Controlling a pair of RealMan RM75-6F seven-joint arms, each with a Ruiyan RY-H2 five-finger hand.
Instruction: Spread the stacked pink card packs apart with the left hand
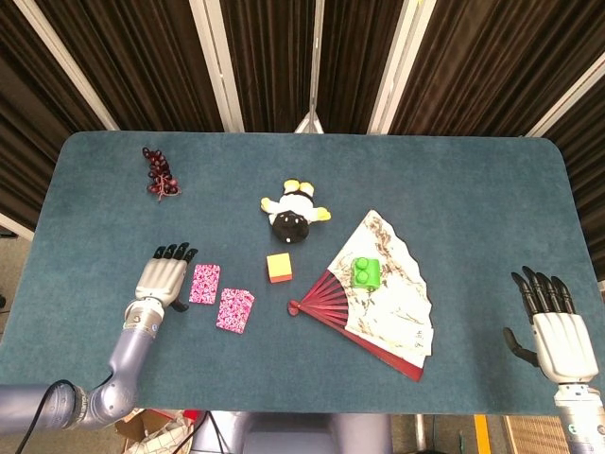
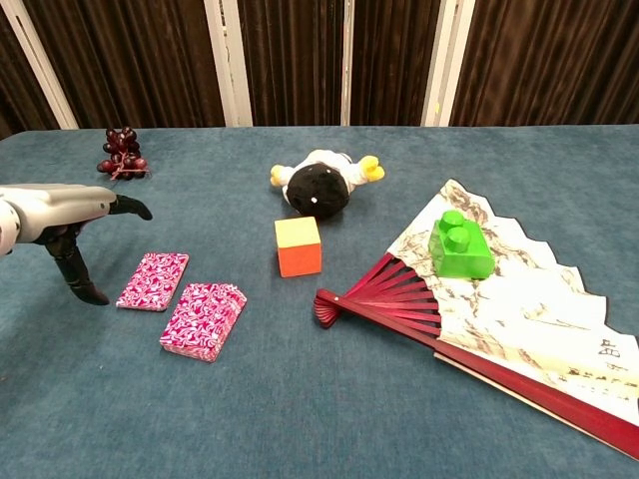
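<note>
— What sort of place is this?
— A robot test lab, it seems: a teal felt-covered table [image 1: 473, 180] fills the frame, dark pleated curtains [image 1: 142, 66] with white struts [image 1: 216, 57] run along the top, and assorted props lie scattered mid-frame.
</note>
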